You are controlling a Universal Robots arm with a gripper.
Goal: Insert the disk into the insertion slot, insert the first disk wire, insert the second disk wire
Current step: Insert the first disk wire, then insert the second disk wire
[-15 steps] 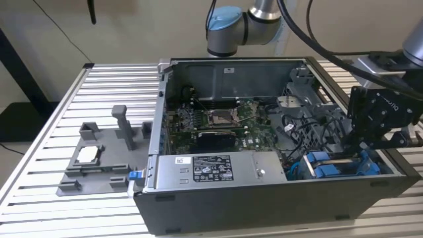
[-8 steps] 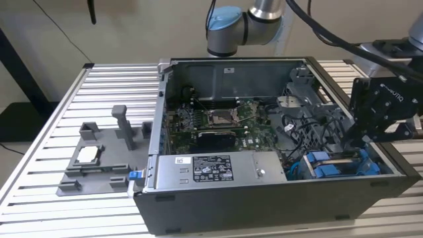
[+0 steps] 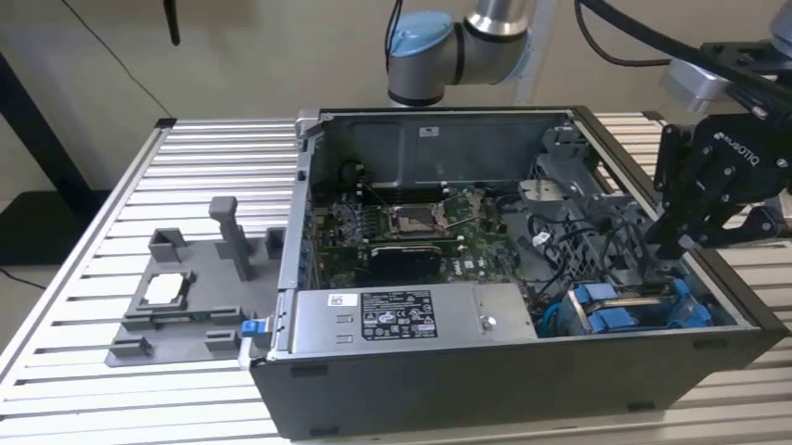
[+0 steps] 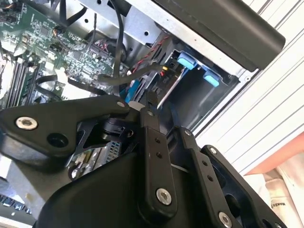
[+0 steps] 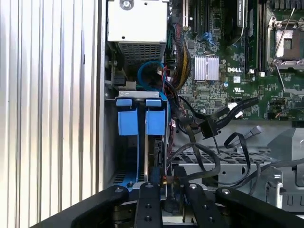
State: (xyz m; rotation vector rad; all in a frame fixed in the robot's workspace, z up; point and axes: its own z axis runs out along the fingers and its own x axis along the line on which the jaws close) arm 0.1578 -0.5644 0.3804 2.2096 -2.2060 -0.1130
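The disk (image 5: 155, 152) stands on edge inside the insertion slot (image 5: 140, 95) at the case's front corner. Its blue carrier (image 3: 632, 311) tabs (image 5: 127, 116) show at the top. My gripper (image 5: 167, 183) hangs right over the disk's end, shut on a small black connector of a disk wire (image 5: 167, 203) with red and orange leads. In the second wrist view the fingertips (image 4: 148, 110) sit close to the disk's connector edge (image 4: 166, 76). I cannot tell whether the plug is seated. Another black connector (image 5: 209, 127) with flat cables lies loose over the grey cage beside it.
A silver power-supply box (image 3: 396, 320) lies along the case's front wall. Behind it is the motherboard (image 3: 409, 232) with its open CPU socket. Loose cables (image 5: 199, 156) cross beside the disk. On the slatted table at the exterior view's left stands a grey fixture (image 3: 185, 297).
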